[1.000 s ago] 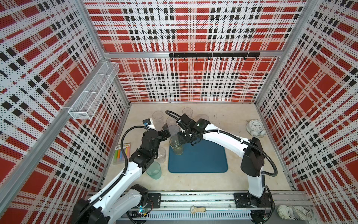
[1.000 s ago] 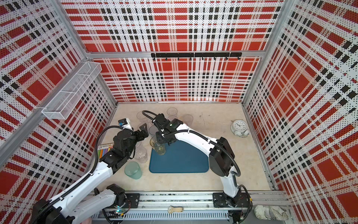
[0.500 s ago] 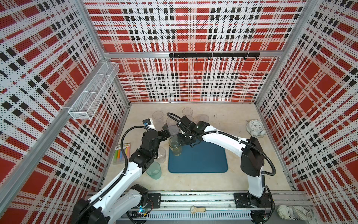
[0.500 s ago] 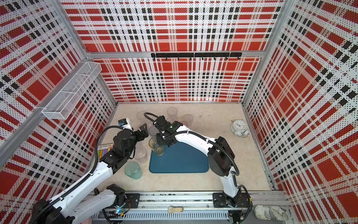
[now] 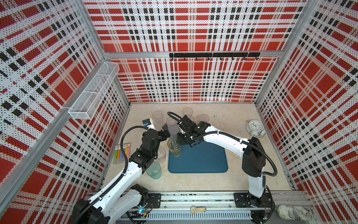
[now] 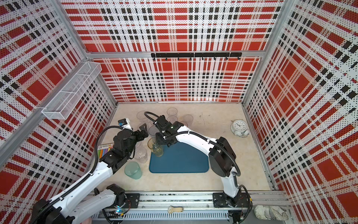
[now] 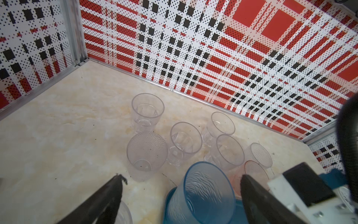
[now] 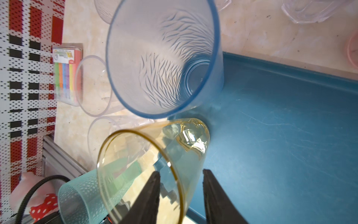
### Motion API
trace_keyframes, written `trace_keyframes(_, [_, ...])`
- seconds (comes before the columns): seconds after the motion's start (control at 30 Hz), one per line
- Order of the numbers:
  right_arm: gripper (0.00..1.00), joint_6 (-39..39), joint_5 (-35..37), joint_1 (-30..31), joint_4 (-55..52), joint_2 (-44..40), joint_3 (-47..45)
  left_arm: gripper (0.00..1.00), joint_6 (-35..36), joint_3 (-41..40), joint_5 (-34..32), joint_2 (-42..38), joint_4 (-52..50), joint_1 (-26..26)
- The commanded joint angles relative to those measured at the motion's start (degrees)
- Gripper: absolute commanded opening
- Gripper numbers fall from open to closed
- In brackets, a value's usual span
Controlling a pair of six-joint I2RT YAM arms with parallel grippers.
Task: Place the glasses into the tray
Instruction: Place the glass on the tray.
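Observation:
The dark teal tray (image 5: pixel 201 159) lies mid-table. An amber glass (image 5: pixel 174 148) stands upright on its far left corner, next to a grey-blue glass (image 7: pixel 203 194) that also stands on that corner. My right gripper (image 8: pixel 181 171) is open and straddles the amber glass's rim, one finger inside and one outside, both off the wall. My left gripper (image 7: pixel 182 175) is open, with the grey-blue glass beyond and below its wide fingers and untouched. Several clear glasses (image 7: pixel 148 112) and a pink one (image 7: pixel 255 170) stand behind the tray. A teal-green glass (image 5: pixel 154 170) and a clear one (image 5: pixel 161 154) stand left of it.
A white alarm clock (image 5: pixel 254 127) sits at the far right. A pack of coloured markers (image 5: pixel 123 153) lies by the left wall, where a wire basket (image 5: pixel 93 93) hangs. A wristwatch (image 5: pixel 197 209) lies on the front rail.
My right gripper carried the amber glass slightly left and set it down, and its jaws have now opened off the glass wall. The left arm has barely moved.

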Motion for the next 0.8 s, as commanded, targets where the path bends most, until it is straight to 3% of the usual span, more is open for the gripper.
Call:
trace_keyframes(0.0, [0.44, -1.72, 0.25, -1.07, 0.58, -5.86, -0.71, 0.97, -0.86, 4.06, -1.05, -0.34, -6.39, 2.52])
trace_keyframes(0.2, [0.45, -4.66, 0.75, -1.22, -0.11, -8.66, -2.8, 0.95, -2.85, 8.13, 1.91, -2.64, -18.16, 6.09])
trace_keyframes(0.33, [0.45, -4.52, 5.23, 1.4, 0.18, -10.88, -4.54, 0.95, -3.27, 8.89, 2.66, -4.61, -24.15, 8.49])
trace_keyframes(0.47, [0.45, -3.85, 4.01, 4.96, 1.39, -11.46, -3.96, 0.96, -3.26, 8.56, 3.72, -7.09, -26.81, 11.69])
trace_keyframes(0.77, [0.46, -3.01, 5.1, 17.13, -7.5, -1.01, 11.13, 0.97, -0.02, 8.11, 13.35, -5.91, -23.73, 30.43])
